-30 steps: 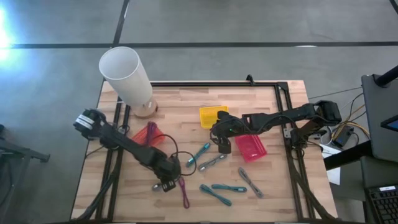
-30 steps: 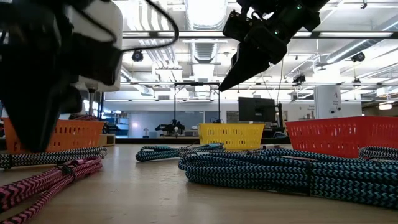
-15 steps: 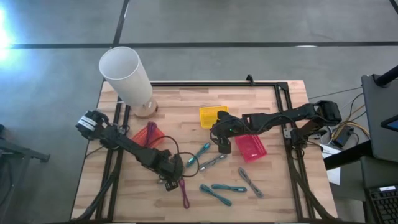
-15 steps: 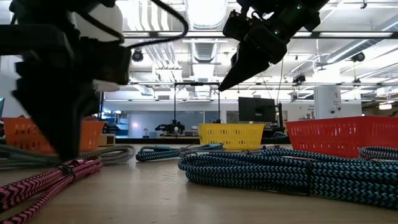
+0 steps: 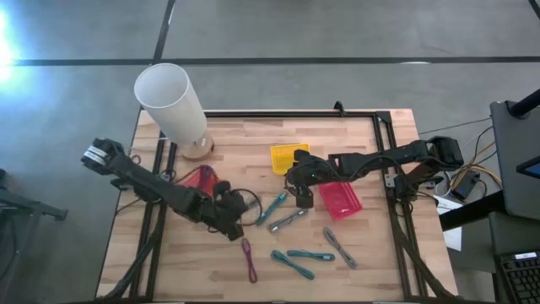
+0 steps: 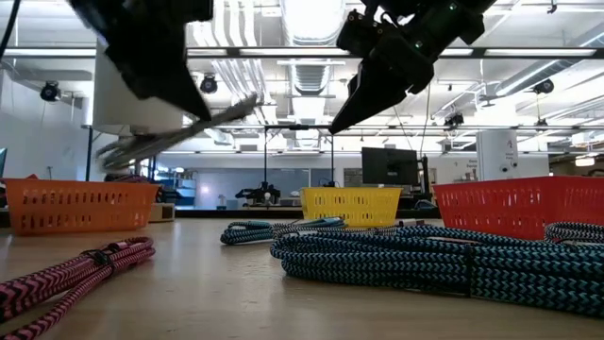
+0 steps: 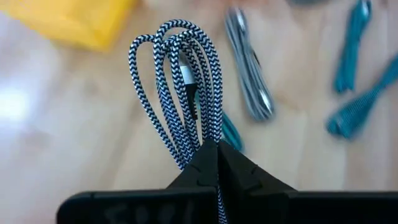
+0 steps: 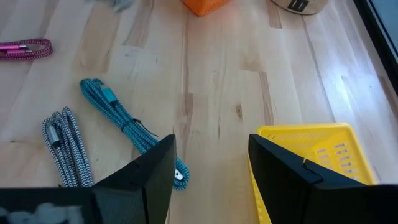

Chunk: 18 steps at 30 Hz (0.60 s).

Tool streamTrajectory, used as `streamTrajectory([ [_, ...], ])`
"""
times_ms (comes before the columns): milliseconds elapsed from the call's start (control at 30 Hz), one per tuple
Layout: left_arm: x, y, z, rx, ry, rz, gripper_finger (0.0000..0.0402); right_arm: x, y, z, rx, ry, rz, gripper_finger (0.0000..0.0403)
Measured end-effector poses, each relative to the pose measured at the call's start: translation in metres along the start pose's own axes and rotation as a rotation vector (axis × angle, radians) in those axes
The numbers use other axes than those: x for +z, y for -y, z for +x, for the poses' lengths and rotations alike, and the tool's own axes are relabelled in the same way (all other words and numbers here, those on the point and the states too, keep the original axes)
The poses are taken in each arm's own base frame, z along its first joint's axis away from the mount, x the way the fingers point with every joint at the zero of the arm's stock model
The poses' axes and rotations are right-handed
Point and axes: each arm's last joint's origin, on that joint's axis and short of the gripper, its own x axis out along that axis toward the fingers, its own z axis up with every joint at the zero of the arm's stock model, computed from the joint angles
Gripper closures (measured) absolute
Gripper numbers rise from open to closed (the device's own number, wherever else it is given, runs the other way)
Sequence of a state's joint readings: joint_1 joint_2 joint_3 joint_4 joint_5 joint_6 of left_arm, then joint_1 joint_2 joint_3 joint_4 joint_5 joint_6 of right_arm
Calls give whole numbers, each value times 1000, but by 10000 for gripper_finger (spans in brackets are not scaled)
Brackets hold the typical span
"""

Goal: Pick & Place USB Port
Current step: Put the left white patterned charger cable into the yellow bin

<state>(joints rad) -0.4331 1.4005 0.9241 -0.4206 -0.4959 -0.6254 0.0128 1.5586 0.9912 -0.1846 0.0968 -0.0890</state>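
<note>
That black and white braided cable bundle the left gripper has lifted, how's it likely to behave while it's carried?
Probably floppy: the black and white cable hangs in loose loops from the shut left gripper. It looks light, held by a fingertip pinch alone. The loops may swing or snag on other cables when moved.

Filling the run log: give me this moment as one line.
left gripper: shut on black-and-white cable, lifted off table | right gripper: open, waiting beside yellow basket | placement: not yet done

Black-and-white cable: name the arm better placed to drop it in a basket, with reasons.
Left. The left gripper already holds the black-and-white cable, fingers shut on it, lifted off the table beside the orange basket. The right gripper hangs open and empty near the yellow basket.
</note>
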Motion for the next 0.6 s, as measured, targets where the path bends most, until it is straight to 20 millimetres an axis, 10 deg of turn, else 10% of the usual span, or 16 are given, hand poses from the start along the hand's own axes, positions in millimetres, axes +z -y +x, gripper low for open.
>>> streamTrajectory([
  [300,30,-18,-16,132,234,115,401,14,1,-37,12,-24,7,204],
  [600,58,-31,-21,136,387,224,401,-21,22,-56,-10,138,1,204],
])
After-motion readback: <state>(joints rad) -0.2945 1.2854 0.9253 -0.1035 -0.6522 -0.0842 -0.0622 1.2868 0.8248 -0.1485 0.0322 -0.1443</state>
